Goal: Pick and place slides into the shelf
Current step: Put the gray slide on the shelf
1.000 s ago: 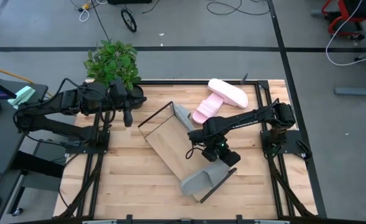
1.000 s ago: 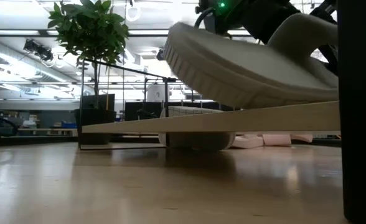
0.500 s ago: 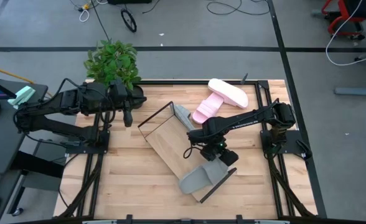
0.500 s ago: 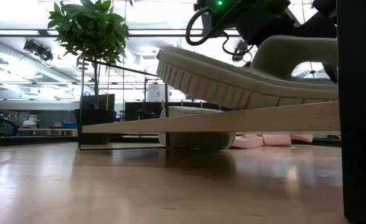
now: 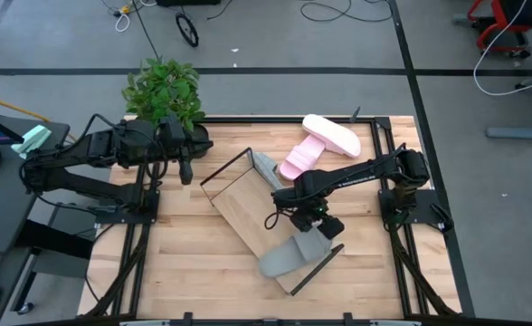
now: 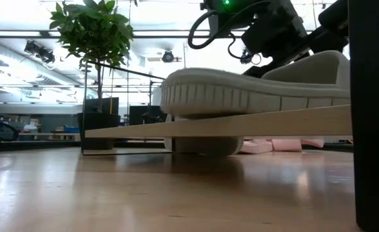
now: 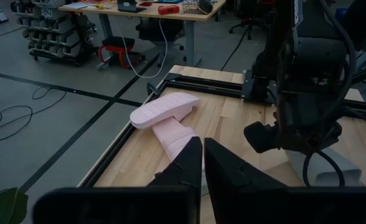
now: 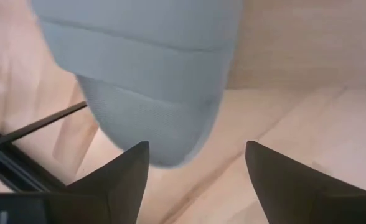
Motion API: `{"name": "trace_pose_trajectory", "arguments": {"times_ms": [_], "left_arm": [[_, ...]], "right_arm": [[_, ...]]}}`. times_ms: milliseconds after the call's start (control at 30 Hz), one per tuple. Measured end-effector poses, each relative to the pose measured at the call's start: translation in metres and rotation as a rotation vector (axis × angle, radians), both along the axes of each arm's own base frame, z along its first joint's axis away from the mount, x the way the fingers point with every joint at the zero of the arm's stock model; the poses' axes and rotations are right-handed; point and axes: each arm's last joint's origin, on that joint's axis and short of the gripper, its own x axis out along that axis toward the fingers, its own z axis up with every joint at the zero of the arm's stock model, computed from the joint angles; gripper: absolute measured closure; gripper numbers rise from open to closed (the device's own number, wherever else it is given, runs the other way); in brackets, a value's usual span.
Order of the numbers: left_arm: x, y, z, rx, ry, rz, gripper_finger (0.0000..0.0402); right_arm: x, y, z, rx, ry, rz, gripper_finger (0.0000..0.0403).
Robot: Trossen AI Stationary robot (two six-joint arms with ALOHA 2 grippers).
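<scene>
High view – grey slide [image 5: 289, 254] on shelf [image 5: 248, 204], right gripper [image 5: 323, 227] jaws apart

Item count, as visible from above:

- Grey slides: two. One grey slide [image 5: 289, 256] lies on the shelf's near end; a second grey slide [image 5: 264, 167] shows partly at its far end.
- Pink slides: two [image 5: 318, 143], lying together on the surface [image 5: 185, 263].
- Shelf [image 5: 241, 201]: one.
- Robot arms: two.
- Potted plant [image 5: 162, 89]: one.
</scene>
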Motion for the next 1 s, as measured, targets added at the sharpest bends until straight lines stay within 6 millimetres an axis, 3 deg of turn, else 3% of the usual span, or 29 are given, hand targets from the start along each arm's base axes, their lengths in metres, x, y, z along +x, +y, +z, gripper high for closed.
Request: {"name": "trace_pose_trajectory", "arguments": {"times_ms": [233, 633, 1000], "left_arm": [[0.0, 0.0, 0.0, -0.005, -0.001, 0.001, 0.038], [-0.002, 0.0, -0.004, -0.011, 0.045, 0.002, 0.0373], [-0.003, 0.0, -0.008, -0.027, 0.085, 0.007, 0.038]], "right_arm": [[-0.007, -0.005, 0.015, -0.084, 0.038, -0.289, 0.0136], [-0.008, -0.007, 0.038, 0.009, 0.048, -0.808, 0.0146], [-0.013, -0.004, 0.041, 0.082, 0.183, -0.9, 0.0158]]}}
